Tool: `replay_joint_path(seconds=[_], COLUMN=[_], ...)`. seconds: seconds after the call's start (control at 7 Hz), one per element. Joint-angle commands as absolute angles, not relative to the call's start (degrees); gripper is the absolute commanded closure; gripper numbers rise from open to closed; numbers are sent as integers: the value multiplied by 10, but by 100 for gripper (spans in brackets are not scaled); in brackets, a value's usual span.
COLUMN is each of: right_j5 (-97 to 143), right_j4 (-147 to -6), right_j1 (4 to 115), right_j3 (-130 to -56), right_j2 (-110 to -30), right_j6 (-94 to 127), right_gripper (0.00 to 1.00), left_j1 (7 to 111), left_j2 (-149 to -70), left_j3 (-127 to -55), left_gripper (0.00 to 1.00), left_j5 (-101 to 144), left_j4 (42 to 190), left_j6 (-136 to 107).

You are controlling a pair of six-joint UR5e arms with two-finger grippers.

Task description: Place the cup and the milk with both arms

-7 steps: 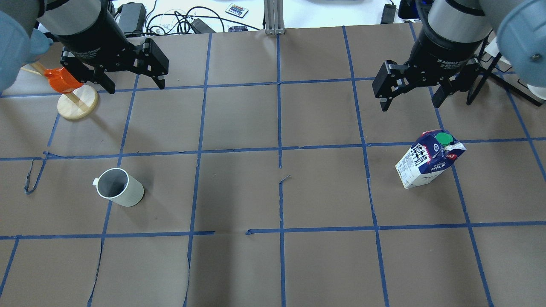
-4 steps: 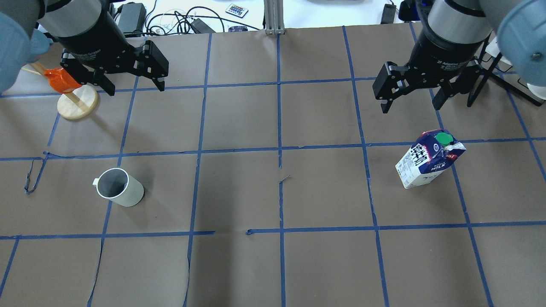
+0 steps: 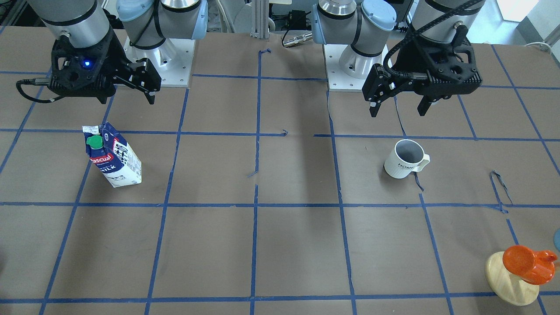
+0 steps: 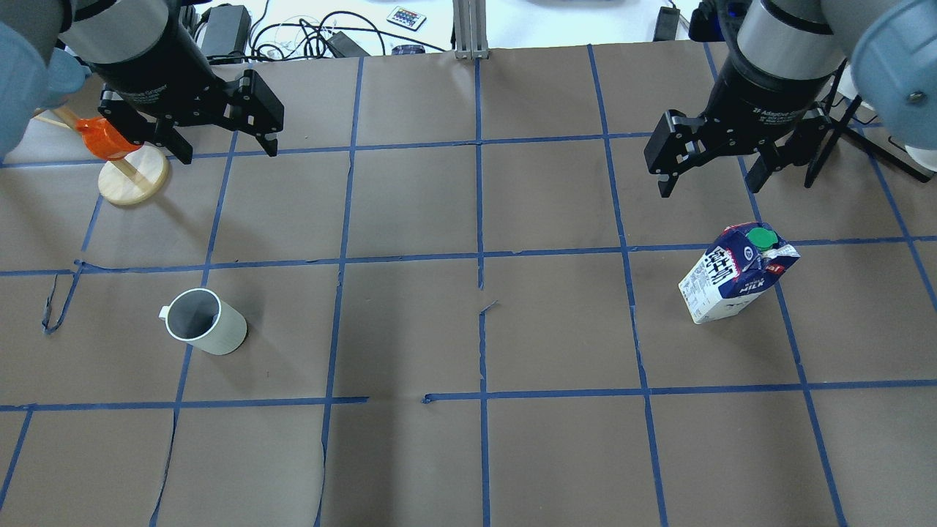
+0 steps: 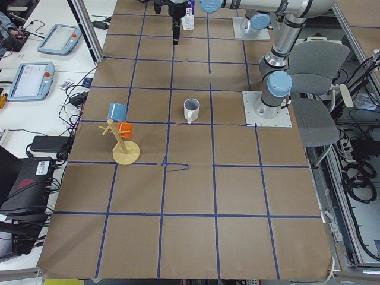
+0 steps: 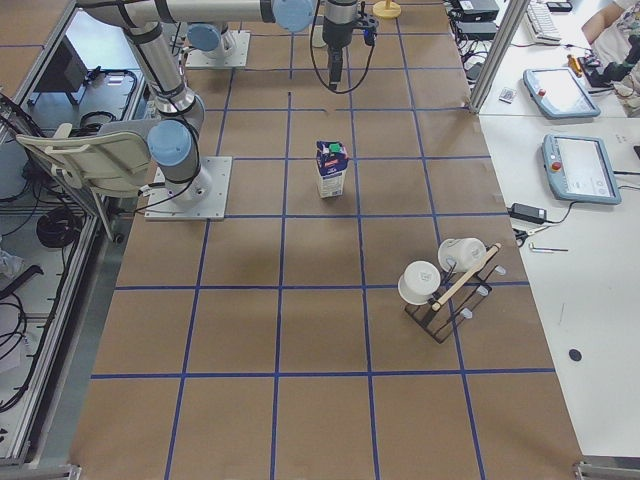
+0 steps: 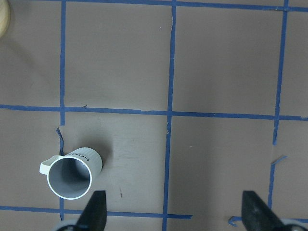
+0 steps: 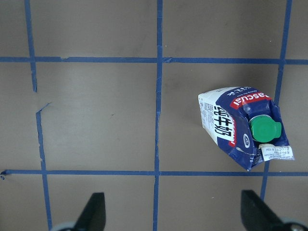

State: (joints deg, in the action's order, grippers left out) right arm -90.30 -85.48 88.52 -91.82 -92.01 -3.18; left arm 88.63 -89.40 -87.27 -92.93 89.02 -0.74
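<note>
Slightly shifted, both grippers are held wide and empty; left gripper [image 4: 228, 152] should be centred over the cup [image 4: 205, 331], right gripper [image 4: 708, 189] over the milk [image 4: 736, 274], before descent.

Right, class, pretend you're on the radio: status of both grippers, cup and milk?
Left gripper open, empty, aloft. Right gripper open, empty, aloft. Cup and milk upright, untouched. Orange cup stand beside left gripper, apart from cup.
</note>
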Motion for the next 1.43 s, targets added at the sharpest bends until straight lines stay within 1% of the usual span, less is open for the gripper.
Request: replay_joint_path(seconds=[0.0, 0.14, 0.29, 0.43, 0.57, 0.71, 0.86, 1.0, 1.14, 1.29], right_j5=[-904, -904, -904, -904, -903, -905, -905, -905, -906, -912], right_j4=[-858, -864, -892, -921, -964, -1026, -1047, -1047, -1046, -1041], right_j1=[855, 822, 795, 771, 759, 757, 757, 756, 756, 754], right_j3=[-921, -922, -928, -951, -978, -1017, -1046, -1055, -1056, -1057], right_j2=[-918, -909, -901, -892, -886, -876, -874, -872, -864, -861], right_j6=[-83, -121, -185, -212, -227, -235, -236, -238, -239, -239], right_gripper=[0, 0, 0, 0, 0, 0, 0, 0, 0, 0], left_j1=[879, 856, 808, 774, 766, 765, 764, 762, 762, 762], left_j2=[-896, -903, -907, -902, -915, -925, -935, -940, -951, -963], left_j3=[-926, -981, -1045, -1109, -1161, -1195, -1209, -1212, -1218, -1218], left_gripper=[0, 0, 0, 0, 2, 0, 0, 9, 31, 85], left_j5=[-947, -948, -947, -946, -948, -948, -951, -953, -954, -971], left_j4=[876, 807, 773, 759, 685, 639, 636, 623, 616, 588], left_j6=[-3, 4, 75, 128, 133, 153, 185, 187, 188, 186])
